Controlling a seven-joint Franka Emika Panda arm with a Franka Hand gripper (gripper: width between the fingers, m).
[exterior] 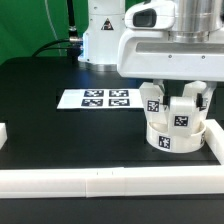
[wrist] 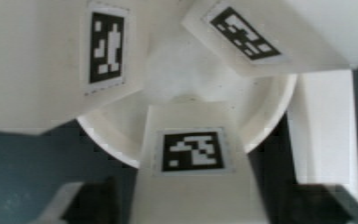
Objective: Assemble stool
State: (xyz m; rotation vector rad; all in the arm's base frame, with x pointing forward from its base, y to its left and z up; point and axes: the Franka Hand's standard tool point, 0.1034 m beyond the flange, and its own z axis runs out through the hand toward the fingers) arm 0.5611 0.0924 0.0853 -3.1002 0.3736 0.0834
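The pincer [exterior: 178,98] hangs directly above the seat [exterior: 178,136], whose three legs [wrist: 197,150] stand upright in it. Whether its jaws grip anything cannot be told.

A black counter [exterior: 40,100] carries everything in the exterior view. The marker board [exterior: 96,98], a thin flat white sheet printed with several black-and-white square tags, lies flat on it near the middle. Long white border rails [exterior: 90,181] run along the counter's near edge, and a short white piece [exterior: 3,134] sits at the exterior view's left edge. A green backdrop [exterior: 25,25] stands behind.
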